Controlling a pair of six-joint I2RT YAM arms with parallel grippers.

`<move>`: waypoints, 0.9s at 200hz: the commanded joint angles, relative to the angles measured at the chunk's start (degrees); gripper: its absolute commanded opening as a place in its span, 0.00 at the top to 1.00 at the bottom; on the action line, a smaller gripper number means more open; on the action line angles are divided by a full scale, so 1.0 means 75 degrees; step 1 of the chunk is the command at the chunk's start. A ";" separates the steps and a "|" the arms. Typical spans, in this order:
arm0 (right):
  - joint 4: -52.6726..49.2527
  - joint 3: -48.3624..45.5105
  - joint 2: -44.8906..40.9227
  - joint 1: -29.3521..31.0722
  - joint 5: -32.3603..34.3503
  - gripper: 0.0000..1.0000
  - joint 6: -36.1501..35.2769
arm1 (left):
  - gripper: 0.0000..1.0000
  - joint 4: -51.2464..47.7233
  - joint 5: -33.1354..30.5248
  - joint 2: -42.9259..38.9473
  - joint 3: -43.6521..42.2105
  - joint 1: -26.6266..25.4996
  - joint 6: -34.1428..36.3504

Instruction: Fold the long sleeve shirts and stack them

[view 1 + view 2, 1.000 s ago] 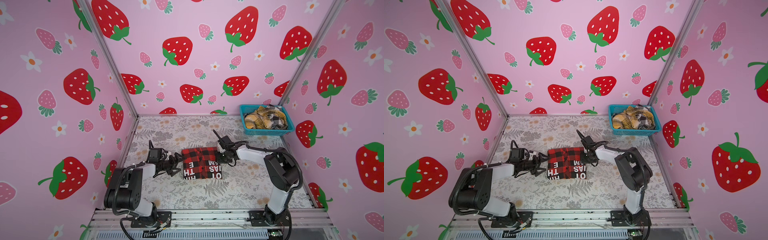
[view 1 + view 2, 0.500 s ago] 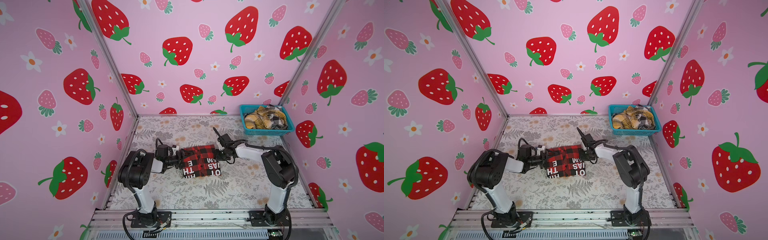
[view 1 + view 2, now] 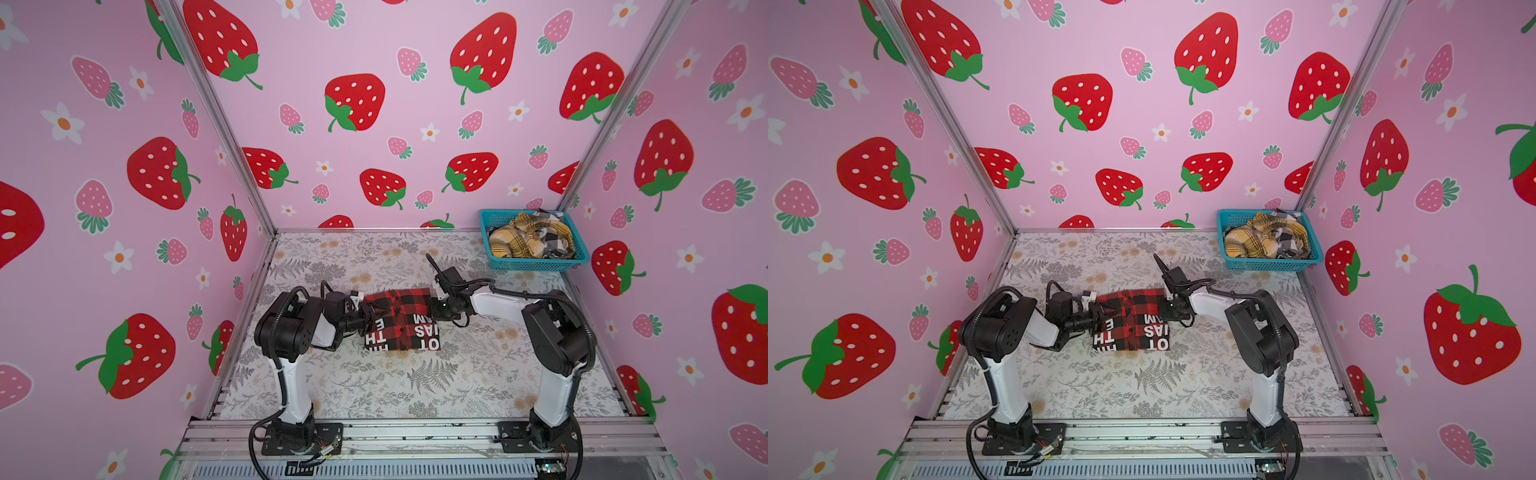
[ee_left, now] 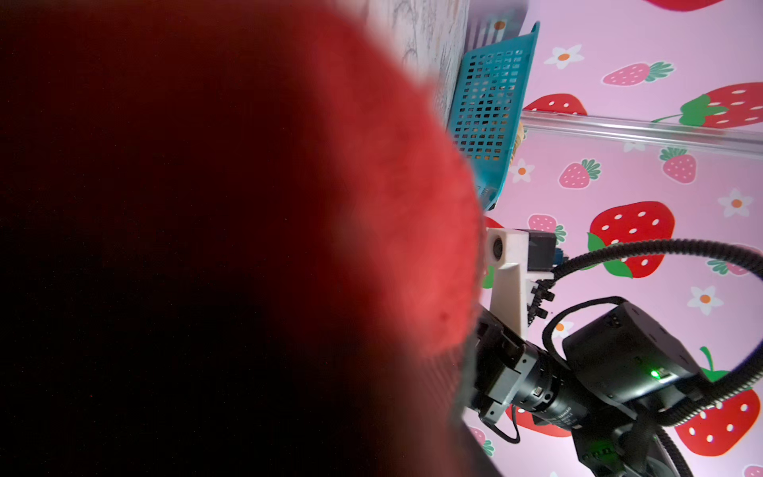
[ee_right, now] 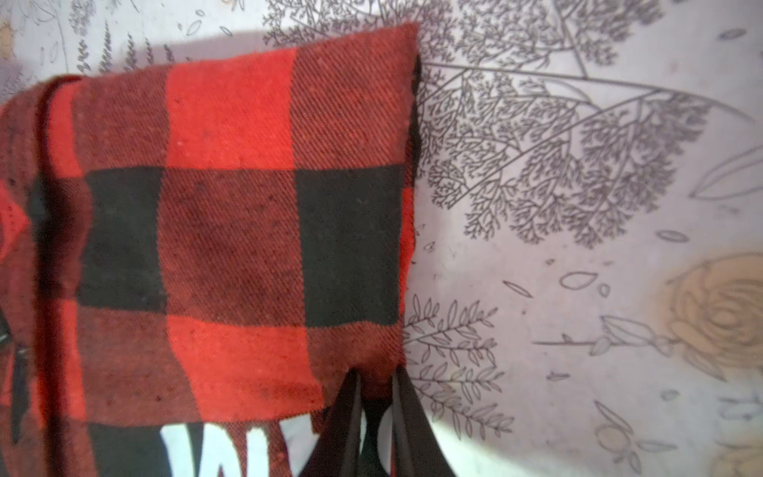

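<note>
One red-and-black long sleeve shirt (image 3: 401, 324) (image 3: 1133, 328) with white block letters lies folded at the middle of the table. My right gripper (image 3: 433, 309) (image 5: 376, 382) is shut on its right edge, and in the right wrist view both dark fingers pinch the checked cloth (image 5: 231, 206). My left gripper (image 3: 374, 311) (image 3: 1106, 311) lies low over the shirt's left edge. Blurred red cloth (image 4: 289, 165) covers most of the left wrist view and hides those jaws. More plaid garments (image 3: 528, 241) sit crumpled in a basket.
A teal basket (image 3: 536, 262) (image 3: 1266, 264) (image 4: 491, 103) stands at the back right corner against the wall. Pink strawberry walls close in the table on three sides. A metal rail (image 3: 415, 436) runs along the front with both arm bases on it.
My left gripper has moved right from beside the shirt onto its left edge, and its wide-open jaws have narrowed. My right gripper has kept its hold at the right edge.
</note>
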 commanded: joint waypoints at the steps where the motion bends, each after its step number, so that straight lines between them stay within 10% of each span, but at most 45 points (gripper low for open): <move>1: -0.0821 -0.0456 0.0455 0.0005 0.0295 0.83 0.0103 | 0.64 -0.0858 -0.0316 0.0223 -0.0086 -0.0062 -0.0180; 104: -0.1197 -0.0032 -0.1468 0.0002 0.0577 0.83 -0.0108 | 1.00 -0.4463 -0.0717 -0.1305 0.0938 -0.0063 0.1629; 180: -0.1583 0.0218 -0.2264 0.0005 0.0896 0.83 -0.0133 | 1.00 -0.5574 -0.0854 -0.1754 0.1416 0.0101 0.2035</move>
